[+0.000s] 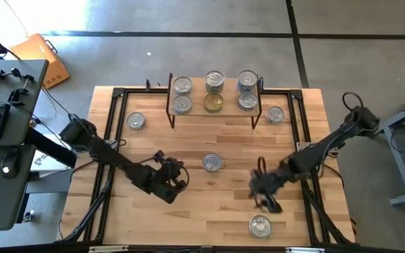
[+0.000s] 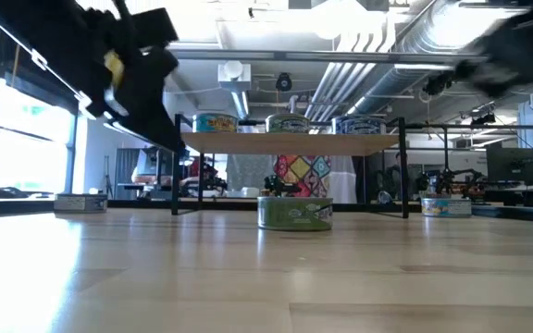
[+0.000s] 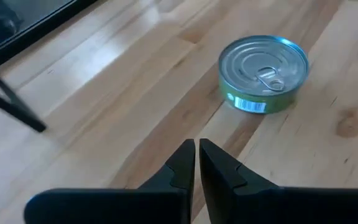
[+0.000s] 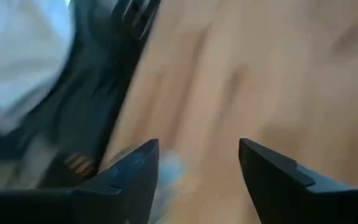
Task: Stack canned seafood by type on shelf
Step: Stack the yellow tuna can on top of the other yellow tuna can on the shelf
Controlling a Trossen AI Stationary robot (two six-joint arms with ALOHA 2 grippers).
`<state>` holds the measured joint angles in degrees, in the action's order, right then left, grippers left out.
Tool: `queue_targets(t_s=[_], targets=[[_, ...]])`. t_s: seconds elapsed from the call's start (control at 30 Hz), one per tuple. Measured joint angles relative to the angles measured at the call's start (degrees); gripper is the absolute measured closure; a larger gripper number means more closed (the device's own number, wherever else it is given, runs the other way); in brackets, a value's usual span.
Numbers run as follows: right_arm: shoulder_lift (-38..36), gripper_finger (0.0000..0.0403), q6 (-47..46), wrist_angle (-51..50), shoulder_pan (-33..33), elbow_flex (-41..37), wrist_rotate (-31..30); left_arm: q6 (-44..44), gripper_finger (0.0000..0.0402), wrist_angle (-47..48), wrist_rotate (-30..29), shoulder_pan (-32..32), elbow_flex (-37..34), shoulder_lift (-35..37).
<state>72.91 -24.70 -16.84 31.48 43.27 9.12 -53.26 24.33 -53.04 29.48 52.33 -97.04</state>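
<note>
Fingers of my left gripper (image 3: 196, 163) pressed together beside the centre tin (image 3: 264, 73); my right gripper (image 4: 197, 163), lower right, spread empty.

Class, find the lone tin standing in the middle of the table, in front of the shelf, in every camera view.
High view: the tin sits mid-table, between both arms.
Low view: centre, in front of the shelf.
Left wrist view: upper right, beyond the shut left pincer.
Right wrist view: not in it.
Shared landmark: the shelf.

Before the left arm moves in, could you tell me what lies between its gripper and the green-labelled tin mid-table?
Nothing: the left wrist view shows bare tabletop between the shut left gripper and the tin.
</note>
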Motion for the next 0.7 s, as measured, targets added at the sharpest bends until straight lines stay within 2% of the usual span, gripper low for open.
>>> queue_targets(t_s=[0.13, 0.3, 0.4, 0.53, 0.63, 0.7], targets=[[3.39, 0.0237, -10.11, 2.02, 8.35, 1.70, 5.62, 3.94, 0.0385, -5.52, 0.11, -0.85, 0.01, -2.71], [9.78, 0.0306, -14.39, 12.40, 14.24, 0.00, 6.08, 5.55, 0.0385, -8.29, 1.30, -1.45, -0.01, -4.15], [13.67, 0.0346, -14.49, 14.57, 14.15, 0.00, 5.41, 5.56, 0.0385, -8.46, 1.82, -1.44, -0.01, -3.93], [17.52, 0.0392, -11.24, 12.29, 12.02, -0.05, 4.12, 5.65, 0.0385, -8.54, 1.93, -1.44, -0.01, -3.62], [18.49, 0.0397, -7.98, 10.66, 9.25, -0.07, -0.53, 7.91, 0.0385, -9.39, 1.92, -1.49, -0.01, -3.62], [18.21, 0.0393, -5.57, 10.06, 6.83, -0.05, -6.99, 9.60, 0.0385, -10.54, 1.94, -1.77, -0.01, -3.62]])
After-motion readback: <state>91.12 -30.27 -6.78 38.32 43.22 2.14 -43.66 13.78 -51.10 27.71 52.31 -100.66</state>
